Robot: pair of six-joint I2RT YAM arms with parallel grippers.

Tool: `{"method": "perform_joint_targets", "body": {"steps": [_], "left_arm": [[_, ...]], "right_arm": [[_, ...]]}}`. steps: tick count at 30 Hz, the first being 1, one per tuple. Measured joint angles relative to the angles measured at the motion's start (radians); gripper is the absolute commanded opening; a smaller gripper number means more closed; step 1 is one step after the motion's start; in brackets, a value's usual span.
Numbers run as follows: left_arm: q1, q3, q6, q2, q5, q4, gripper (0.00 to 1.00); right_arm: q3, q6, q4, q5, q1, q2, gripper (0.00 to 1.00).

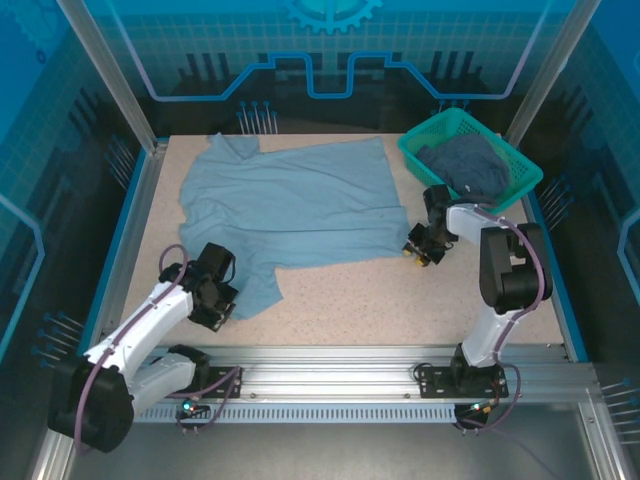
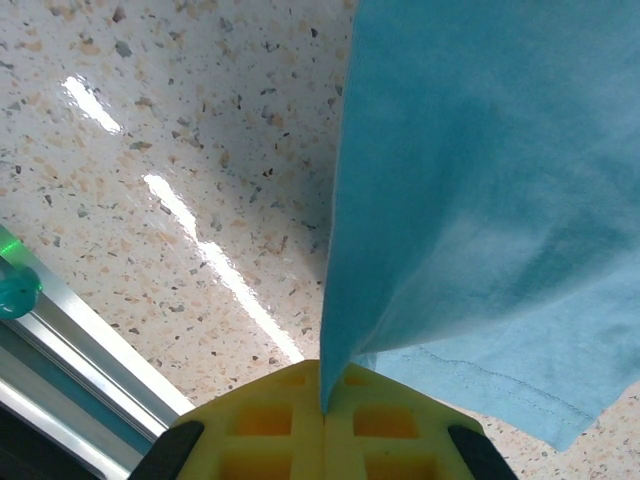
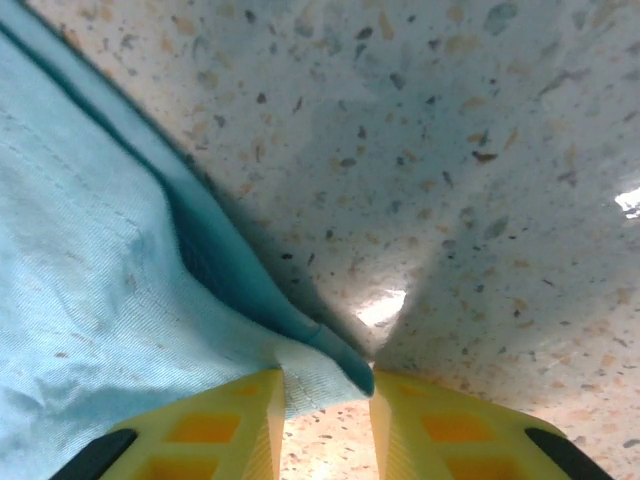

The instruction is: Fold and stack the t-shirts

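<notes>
So the pale t-shirt is lying spread out across the far half of the counter, mostly flat, collar toward the far left. The darker t-shirt sits bunched up in the green basket at the far right corner, so I'd guess that one waits its turn.

The left pincer is clamped tight on the near-left corner of the pale tee. In the left wrist view the cloth runs straight up out of the pinched yellow pads, hem stitching showing off to the right.

The right pincer is down at the near-right corner of the same tee. Its jaws stand apart, with the tip of the hem poking into the gap and resting on one pad, not squeezed as far as I can see.

Makes sense to me: one arm on each near corner, so both can lift that edge together and carry it over for a first fold. My bet is no fold is done yet. The right side needs a solid pinch first or that corner slips out.
</notes>
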Motion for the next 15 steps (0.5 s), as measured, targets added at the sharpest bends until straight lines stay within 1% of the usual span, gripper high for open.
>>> {"method": "perform_joint_targets", "body": {"steps": [2, 5, 7, 12, 15], "left_arm": [[0.000, 0.000, 0.000, -0.005, -0.006, -0.008, 0.00], [0.000, 0.000, 0.000, -0.016, -0.016, -0.019, 0.00], [0.000, 0.000, -0.001, -0.032, -0.025, -0.031, 0.00], [0.000, 0.021, -0.039, -0.093, -0.050, -0.101, 0.00], [-0.016, 0.031, -0.107, -0.158, -0.060, -0.160, 0.00]], "right_arm": [[0.010, -0.010, -0.011, 0.007, 0.001, 0.006, 0.20], [0.022, -0.024, -0.031, 0.021, 0.004, 0.015, 0.06], [0.034, -0.036, -0.018, 0.030, 0.013, 0.019, 0.00], [0.039, -0.047, -0.018, 0.058, 0.042, 0.016, 0.00], [0.039, -0.058, -0.054, 0.067, 0.067, 0.002, 0.00]]}}
